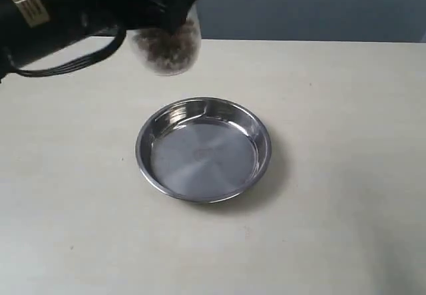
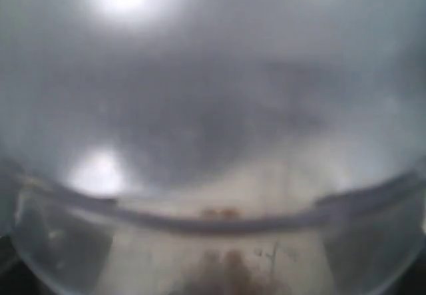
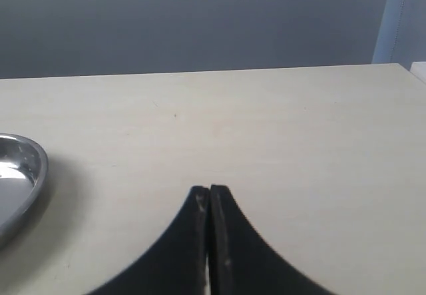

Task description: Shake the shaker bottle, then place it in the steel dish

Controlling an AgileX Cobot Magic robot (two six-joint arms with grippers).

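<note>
L gripper [image 1: 174, 16]: jaws spread wide, clamped on the shaker bottle [image 1: 168, 50], held in the air above the desk [image 1: 346, 175] and beyond the far rim of the steel dish [image 1: 200, 155], not touching it. Brown granules show in the bottle's lower end (its cap is hidden behind the jaws). L arm reaches in from the upper left, roughly horizontal. R gripper [image 3: 210, 198]: jaws pressed together, holding nothing, low over bare desk w/ the dish off to one side.
</note>
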